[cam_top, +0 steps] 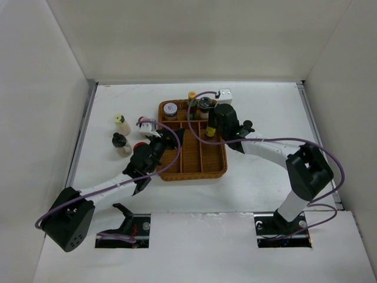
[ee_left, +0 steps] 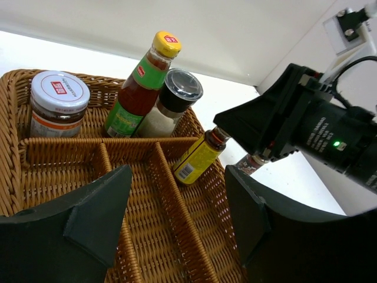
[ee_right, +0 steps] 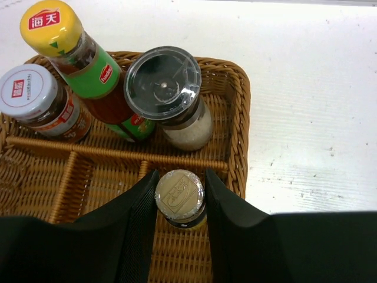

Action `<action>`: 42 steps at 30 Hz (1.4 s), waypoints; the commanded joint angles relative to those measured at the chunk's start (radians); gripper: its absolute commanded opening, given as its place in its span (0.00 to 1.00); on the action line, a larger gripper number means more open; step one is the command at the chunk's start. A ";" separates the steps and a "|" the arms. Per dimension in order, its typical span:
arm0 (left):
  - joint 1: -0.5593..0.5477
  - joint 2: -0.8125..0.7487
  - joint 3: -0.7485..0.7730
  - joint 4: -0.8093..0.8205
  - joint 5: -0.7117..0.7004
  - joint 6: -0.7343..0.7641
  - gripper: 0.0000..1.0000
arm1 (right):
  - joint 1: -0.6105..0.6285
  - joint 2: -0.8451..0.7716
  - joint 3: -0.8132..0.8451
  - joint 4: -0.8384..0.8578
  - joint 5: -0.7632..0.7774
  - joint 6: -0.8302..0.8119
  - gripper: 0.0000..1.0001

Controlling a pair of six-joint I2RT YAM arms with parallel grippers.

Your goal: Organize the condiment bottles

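Pinches a tilted yellow-labelled bottle (ee_left: 197,158) at its cap with the right gripper's (ee_right: 179,177) jaws, over the wicker tray's (cam_top: 194,175) right compartment near the worktop's (cam_top: 265,112) far edge. Just beyond, in the far row: white-lidded jar (ee_right: 32,94), yellow-capped sauce bottle (ee_right: 88,65), grey-topped grinder (ee_right: 165,82). Holds the left gripper's (ee_left: 178,177) jaws spread, empty, above the tray. Toward the left edge: cream-capped bottle (cam_top: 121,124), black-capped bottle (cam_top: 121,144), upright.

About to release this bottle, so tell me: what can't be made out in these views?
- The small bottle, its base: in the right wrist view its own cap and the right gripper hide it. The left wrist view leaves contact with the wicker tray unclear.
- The red-capped bottle: in the top view the left gripper partly covers it, and it is too small to tell its pose.
- Labels in the top view: too small to read.
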 commanded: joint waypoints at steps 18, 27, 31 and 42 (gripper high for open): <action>0.006 0.019 0.003 0.037 0.001 -0.006 0.63 | 0.058 -0.156 -0.035 0.127 0.072 -0.020 0.65; -0.008 -0.006 0.047 -0.052 -0.004 -0.003 0.45 | 0.046 -0.364 -0.245 0.167 0.084 0.133 0.21; -0.032 -0.044 0.093 -0.120 -0.024 0.020 0.30 | 0.033 -0.475 -0.370 0.170 0.128 0.199 0.18; -0.115 -0.130 0.211 -0.492 -0.367 0.075 0.58 | 0.125 -0.566 -0.534 0.272 0.149 0.204 0.61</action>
